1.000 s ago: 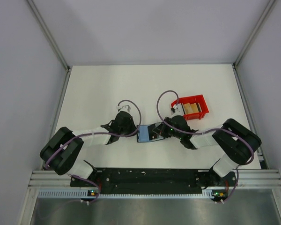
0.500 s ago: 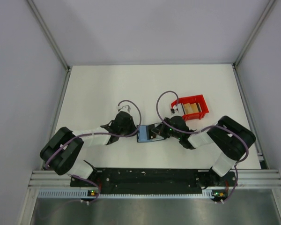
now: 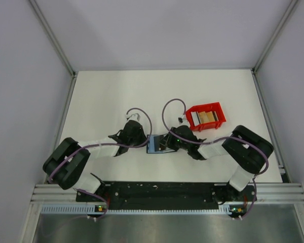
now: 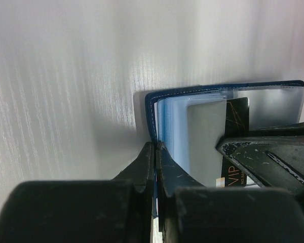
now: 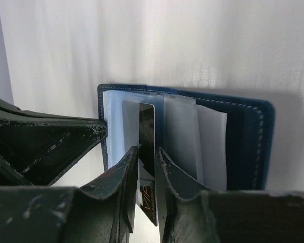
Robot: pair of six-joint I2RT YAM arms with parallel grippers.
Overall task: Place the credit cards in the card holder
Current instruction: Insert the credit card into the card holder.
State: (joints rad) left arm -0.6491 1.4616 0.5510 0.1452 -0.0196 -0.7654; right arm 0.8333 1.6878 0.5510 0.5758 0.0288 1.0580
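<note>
The dark navy card holder (image 3: 154, 145) lies open on the white table between my two grippers. My left gripper (image 4: 155, 148) is shut on the holder's left cover edge (image 4: 151, 114). My right gripper (image 5: 148, 152) is opening around a black credit card (image 5: 147, 129) printed "VIP", standing on edge with its far end among the holder's clear pockets (image 5: 180, 131). The card also shows in the left wrist view (image 4: 236, 116), standing in the pockets. Tan cards (image 3: 206, 118) lie in the red bin. In the top view the left gripper (image 3: 143, 142) and right gripper (image 3: 166, 144) flank the holder.
The red plastic bin (image 3: 221, 113) stands just right of the right wrist, behind it. Cables loop above both wrists. The table's raised walls run along left, right and back. The left gripper's finger (image 5: 50, 147) shows at left in the right wrist view.
My right arm has moved left toward the holder with the black card. The holder and the left gripper have stayed almost where they were.
</note>
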